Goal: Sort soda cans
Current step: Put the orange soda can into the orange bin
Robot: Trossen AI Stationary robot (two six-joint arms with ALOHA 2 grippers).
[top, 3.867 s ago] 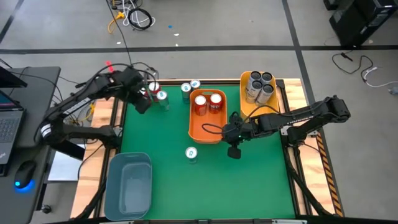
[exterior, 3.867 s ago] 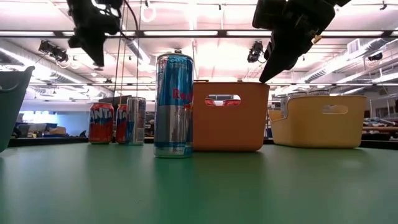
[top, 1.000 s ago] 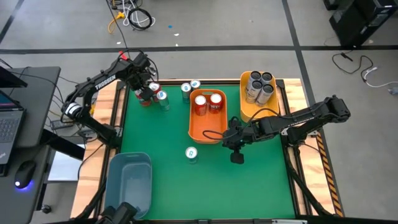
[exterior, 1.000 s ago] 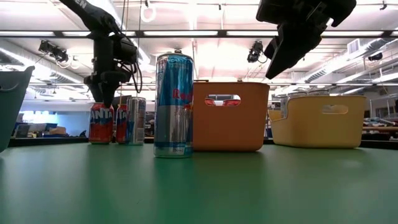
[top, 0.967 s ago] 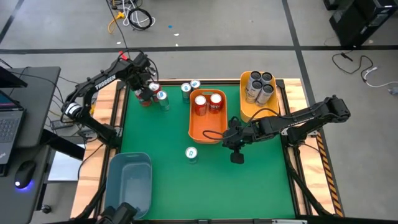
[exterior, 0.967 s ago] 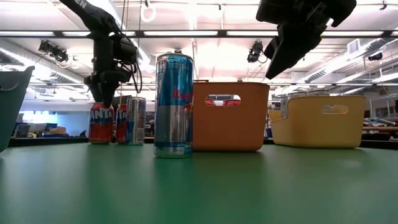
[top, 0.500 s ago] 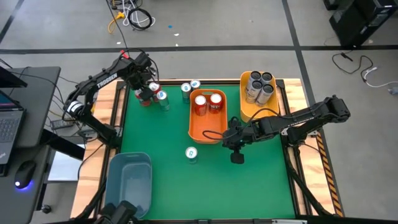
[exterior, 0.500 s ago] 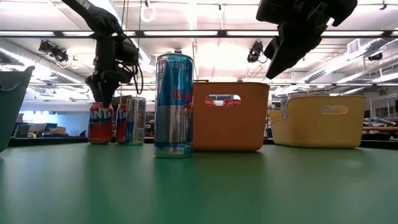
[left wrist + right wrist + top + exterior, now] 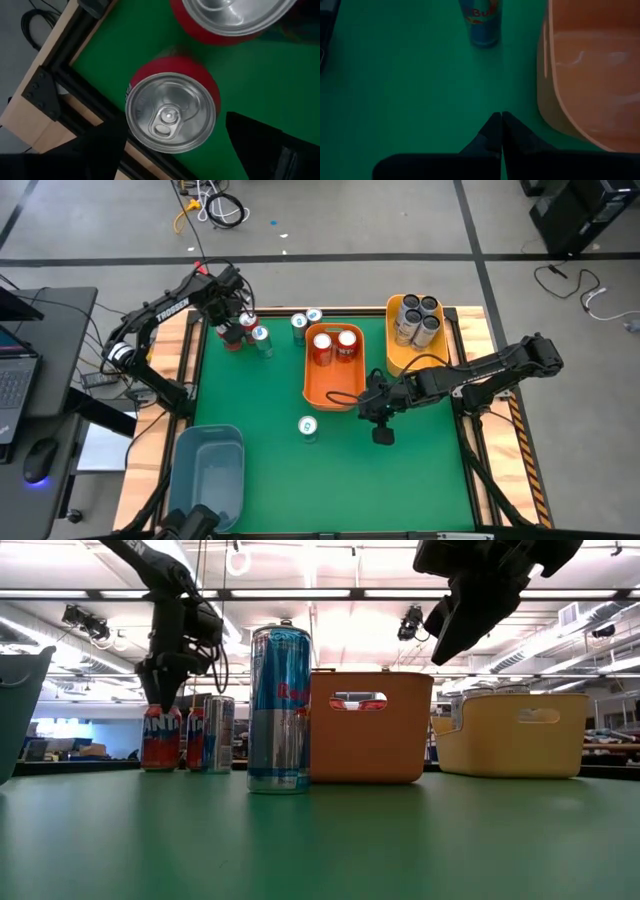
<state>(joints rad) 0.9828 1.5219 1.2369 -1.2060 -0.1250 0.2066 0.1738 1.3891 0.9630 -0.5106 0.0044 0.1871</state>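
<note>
Two wide-spread fingers of left pincer [image 9: 172,150] — astride red can [image 9: 172,111]; untouched

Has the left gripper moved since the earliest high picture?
Yes. The left gripper went toward the table's far edge and now hangs open over a red can, left of the orange bin.

Grey concrete floor [image 9: 400,240] surrounds the table, with loose cables [image 9: 215,205] lying on it. Long ceiling lights [image 9: 330,594] glow overhead. A laptop [image 9: 15,375] sits at the side.
</note>
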